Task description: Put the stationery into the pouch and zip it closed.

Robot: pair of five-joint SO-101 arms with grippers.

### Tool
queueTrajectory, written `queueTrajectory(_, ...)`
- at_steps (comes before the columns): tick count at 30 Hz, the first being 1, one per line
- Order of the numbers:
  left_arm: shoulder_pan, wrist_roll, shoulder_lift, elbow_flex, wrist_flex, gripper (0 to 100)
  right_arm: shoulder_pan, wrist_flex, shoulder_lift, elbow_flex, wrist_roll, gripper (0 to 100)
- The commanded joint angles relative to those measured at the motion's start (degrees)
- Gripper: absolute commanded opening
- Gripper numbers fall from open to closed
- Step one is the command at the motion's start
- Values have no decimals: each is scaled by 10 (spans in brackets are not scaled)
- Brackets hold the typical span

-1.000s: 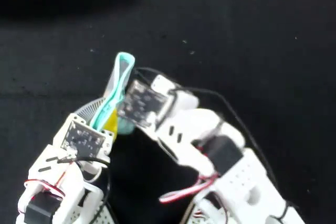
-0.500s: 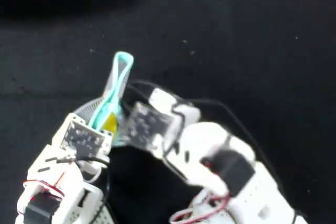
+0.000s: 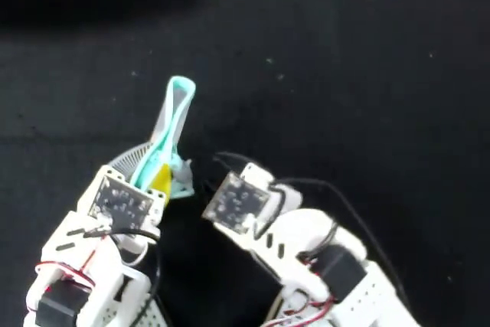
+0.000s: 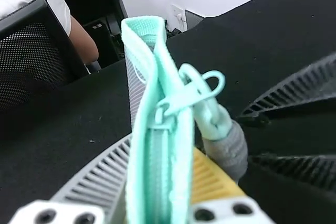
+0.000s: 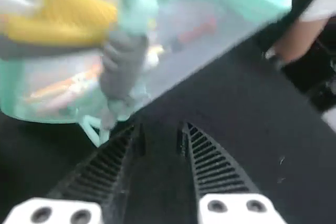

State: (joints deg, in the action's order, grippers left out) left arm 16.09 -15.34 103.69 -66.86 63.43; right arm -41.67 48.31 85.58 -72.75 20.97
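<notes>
left arm: comes in from the near-left corner, wrist aimed far and slightly right.
left gripper: clamped on the near end of the pouch, with a grey ribbed finger on its left face and the yellow pad on its right face.
pouch: mint green, stood on edge left of centre over the black table. Zip edge is up and the long axis runs from the gripper toward the far side (can't tell if the lower edge touches the table).
zipper pull: mint loop on the slider, partway along the zip edge, sticking out to the right. Teeth on the near side of the slider are meshed (past it I can't tell).
grey tab: hangs on a mint cord from the pull, down the pouch's right face, just beside the yellow pad.
stationery: orange and red shapes inside the pouch, seen through its clear side wall (too blurred to tell which items).
right arm: comes in from the near-right, elbow bent, wrist turned left toward the pouch's right face.
right gripper: fingers parted by a narrow gap with nothing between them, near the grey tab but apart from it.
</notes>
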Motion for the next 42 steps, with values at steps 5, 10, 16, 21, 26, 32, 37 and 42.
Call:
queueTrajectory(5, -1, 3, 1, -4, -9, 30, 13, -34, 66, -63, -91, 121)
queueTrajectory(10, -1, 4, 1, -45, -55, 30, -41, 18, 131, -67, -115, 121)
queueTrajectory(16, -1, 55, 1, -51, -76, 30, -68, -8, 167, -117, -113, 121)
queueTrajectory(21, -1, 72, 1, -52, -85, 30, -60, -42, 159, -136, -113, 203)
queueTrajectory(26, -1, 72, 1, -52, -84, 30, -20, -71, 149, -137, -112, 201)
queueTrajectory(32, -1, 72, 1, -52, -87, 30, -19, -120, 124, -153, -114, 198)
queueTrajectory(37, -1, 71, 1, -52, -87, 30, -19, -125, 112, -149, -114, 198)
queueTrajectory(42, -1, 71, 1, -51, -87, 30, -19, -140, 111, -153, -115, 198)
